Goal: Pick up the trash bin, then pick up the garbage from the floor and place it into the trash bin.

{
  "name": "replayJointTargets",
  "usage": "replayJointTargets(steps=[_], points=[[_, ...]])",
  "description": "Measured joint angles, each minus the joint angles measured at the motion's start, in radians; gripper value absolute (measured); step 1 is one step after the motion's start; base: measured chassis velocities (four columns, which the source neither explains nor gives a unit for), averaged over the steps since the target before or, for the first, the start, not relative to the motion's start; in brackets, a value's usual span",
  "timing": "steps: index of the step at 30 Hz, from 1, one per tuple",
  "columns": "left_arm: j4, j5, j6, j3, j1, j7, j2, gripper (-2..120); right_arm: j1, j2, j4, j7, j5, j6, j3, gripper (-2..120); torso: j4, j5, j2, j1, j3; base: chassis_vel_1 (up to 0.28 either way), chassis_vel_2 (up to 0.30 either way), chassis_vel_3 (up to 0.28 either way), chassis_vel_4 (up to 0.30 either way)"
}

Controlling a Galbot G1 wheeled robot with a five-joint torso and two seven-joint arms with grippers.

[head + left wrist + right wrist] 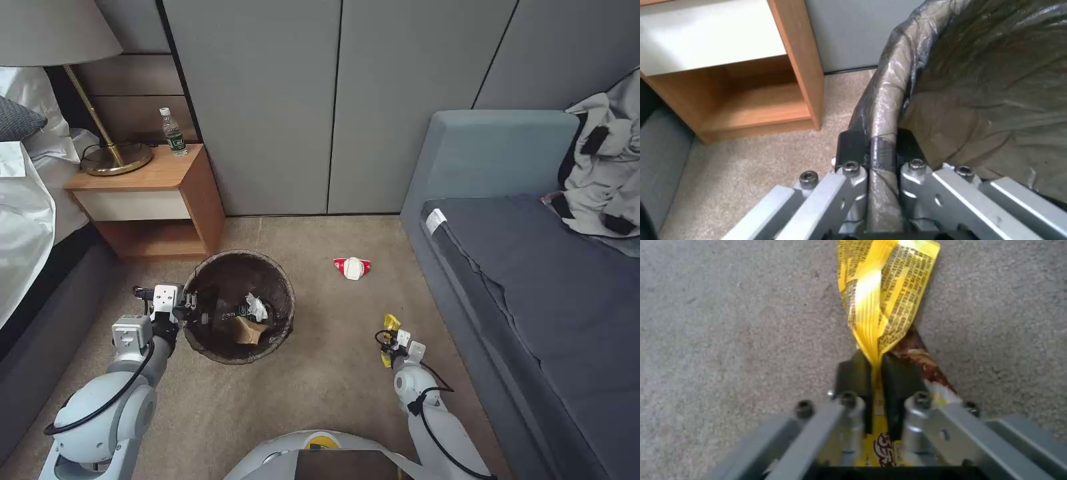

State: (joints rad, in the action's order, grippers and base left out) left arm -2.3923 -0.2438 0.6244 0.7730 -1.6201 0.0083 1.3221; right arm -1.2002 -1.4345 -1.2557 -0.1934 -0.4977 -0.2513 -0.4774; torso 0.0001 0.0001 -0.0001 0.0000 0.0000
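Head view: left gripper (191,307) clamps near-left rim of trash bin (283,293); right gripper (389,339) pinches yellow wrapper (391,324) over carpet; red-and-white packet (352,267) on floor ahead of right jaws.
Left wrist view: jaws closed on bag-covered rim (882,110), one finger each side.
Right wrist view: jaws closed on wrapper, twisted end protruding beyond fingertips (854,373).

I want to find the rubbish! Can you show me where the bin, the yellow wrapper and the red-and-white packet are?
trash bin (283,297), head view, on its bag-covered rim.
yellow wrapper (882,296), right wrist view, on its printed middle.
red-and-white packet (352,267), head view, on its white centre.
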Motion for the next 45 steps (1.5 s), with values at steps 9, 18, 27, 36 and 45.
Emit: replayJointTargets(steps=[9,18,27,36,45], points=[[-0.006,0.0,0.0,0.001,-0.002,0.0,0.003,3,-0.065,0.042,-0.162,-0.008,0.054,0.016,-0.018,0,0.0,0.0001,0.0,0.0,0.0,0.0,0.0,0.0,0.0],[-0.01,0.0,0.002,0.0,-0.003,0.0,0.001,3,-0.176,0.101,-0.58,0.069,0.073,-0.066,-0.083,0,0.0001,-0.0001,0.0,0.0,0.0,0.0,0.0,0.0,0.0],[-0.011,0.001,0.004,-0.003,-0.006,-0.003,0.006,3,-0.148,0.203,-0.884,0.069,-0.029,-0.151,0.001,0,0.0,-0.0002,0.0,0.0,0.0,0.0,0.0,0.0,0.0],[-0.024,-0.005,0.012,-0.003,-0.011,-0.015,-0.012,3,0.008,0.354,-0.983,0.098,-0.102,-0.176,0.18,0,-0.0001,0.0,0.0,0.0,0.0,0.0,0.0,0.0,0.0],[-0.015,-0.013,0.014,0.001,-0.008,-0.029,-0.018,3,0.19,0.378,-0.987,0.186,-0.19,-0.211,0.338,0,0.0001,-0.0002,0.0,0.0,0.0,0.0,0.0,0.0,0.0]])
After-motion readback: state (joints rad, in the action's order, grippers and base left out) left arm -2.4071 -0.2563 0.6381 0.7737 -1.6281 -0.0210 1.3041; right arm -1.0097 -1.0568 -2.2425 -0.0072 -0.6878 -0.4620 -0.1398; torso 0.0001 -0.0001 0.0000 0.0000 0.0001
